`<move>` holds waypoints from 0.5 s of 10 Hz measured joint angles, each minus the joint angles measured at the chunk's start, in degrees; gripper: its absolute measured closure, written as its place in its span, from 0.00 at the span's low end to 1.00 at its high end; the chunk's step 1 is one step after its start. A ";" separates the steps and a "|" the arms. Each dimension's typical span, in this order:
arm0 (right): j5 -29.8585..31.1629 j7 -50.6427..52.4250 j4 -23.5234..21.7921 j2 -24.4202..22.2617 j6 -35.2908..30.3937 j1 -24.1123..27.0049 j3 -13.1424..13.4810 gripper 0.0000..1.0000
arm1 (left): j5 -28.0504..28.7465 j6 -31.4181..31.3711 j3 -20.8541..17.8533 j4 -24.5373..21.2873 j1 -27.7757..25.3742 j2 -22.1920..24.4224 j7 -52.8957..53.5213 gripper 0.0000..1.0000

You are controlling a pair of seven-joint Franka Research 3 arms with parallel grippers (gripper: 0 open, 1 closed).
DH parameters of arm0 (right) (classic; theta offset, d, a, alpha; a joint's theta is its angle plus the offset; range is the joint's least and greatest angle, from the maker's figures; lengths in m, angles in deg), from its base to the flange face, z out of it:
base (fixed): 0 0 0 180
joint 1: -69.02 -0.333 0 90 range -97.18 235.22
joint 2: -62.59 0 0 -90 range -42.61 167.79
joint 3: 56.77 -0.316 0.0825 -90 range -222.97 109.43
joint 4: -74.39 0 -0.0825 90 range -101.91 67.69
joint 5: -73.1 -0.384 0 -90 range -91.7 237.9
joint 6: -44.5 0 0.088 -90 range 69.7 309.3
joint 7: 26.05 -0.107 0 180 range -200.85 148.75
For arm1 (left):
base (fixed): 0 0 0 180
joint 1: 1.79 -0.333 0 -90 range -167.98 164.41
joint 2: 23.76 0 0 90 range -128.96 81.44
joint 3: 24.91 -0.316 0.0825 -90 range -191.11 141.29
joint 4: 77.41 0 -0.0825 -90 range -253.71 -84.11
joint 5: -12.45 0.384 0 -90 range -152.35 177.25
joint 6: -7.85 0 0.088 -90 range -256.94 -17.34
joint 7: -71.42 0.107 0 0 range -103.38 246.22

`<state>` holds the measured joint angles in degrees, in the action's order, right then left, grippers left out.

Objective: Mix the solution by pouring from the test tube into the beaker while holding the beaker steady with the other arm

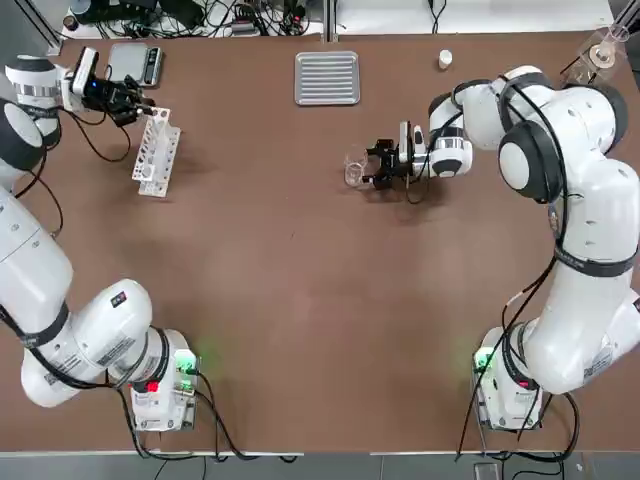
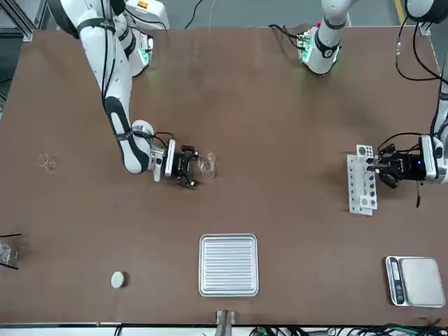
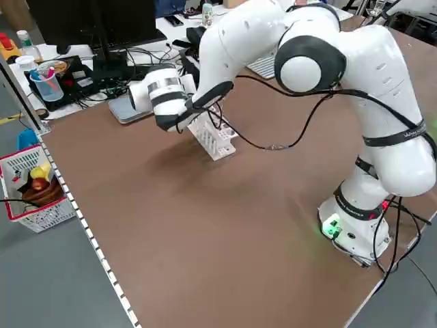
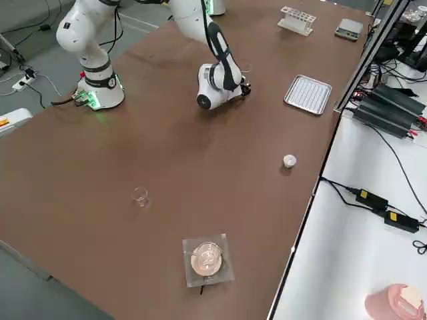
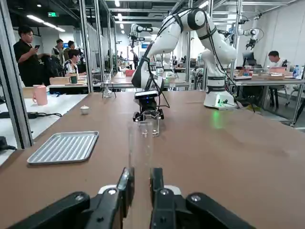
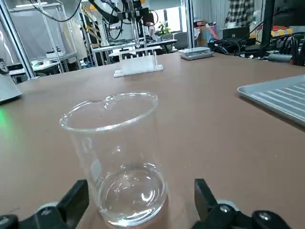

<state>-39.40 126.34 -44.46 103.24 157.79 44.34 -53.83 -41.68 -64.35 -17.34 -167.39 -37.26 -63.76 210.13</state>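
Standing upright near the middle of the brown bench point(image 1: 300, 280): the small clear glass cylindrical beaker point(image 1: 353, 170), spout at its rim, see-through bottom resting on the bench surface. Sitting just beside it, level with the bench: the right tool point(image 1: 376, 165), black two-fingered, fingers point(image 6: 71, 202) spread wide on either side of the beaker's base without touching the glass, so released and gripping nothing. Reaching in from the white glossy right arm point(image 1: 560, 150), elbow bent over the far right part of the bench. Well apart, toward the far left corner: the left tool point(image 1: 140, 101), clenched on a thin clear glass test tube point(image 5: 139, 143), rising upright from between the closed fingers in the left wrist view. Lying just beside that tool: the white plastic test tube rack point(image 1: 156, 152) with rows of round holes. Lying beyond the rack at the far edge: a flat grey digital scale point(image 1: 137, 62). Resting between the two tools along the far side: a ribbed silver metal tray point(image 1: 327, 77), with a small white round cap point(image 1: 445, 59) to its right. Showing in the far right corner: a clear flask on a stand point(image 1: 605, 47). Standing and sitting in the room behind, in the left wrist view: several people point(image 5: 28, 55).
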 joint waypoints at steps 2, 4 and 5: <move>-0.08 0.03 0.42 0.47 0.23 -0.49 0.00 0.04 | 0.00 0.00 0.06 0.03 0.00 1.75 -0.11 0.78; -0.29 0.03 0.50 0.63 0.45 -0.77 0.00 0.04 | 0.00 0.01 0.39 0.03 -0.02 2.60 -0.37 0.78; -0.59 0.03 0.50 0.70 0.47 -0.87 -0.01 0.04 | 0.00 0.02 1.37 0.04 0.20 2.93 -1.41 0.78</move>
<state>-39.99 126.37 -43.96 103.95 158.26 43.47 -53.84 -41.68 -64.32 -15.97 -167.34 -37.06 -60.84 208.72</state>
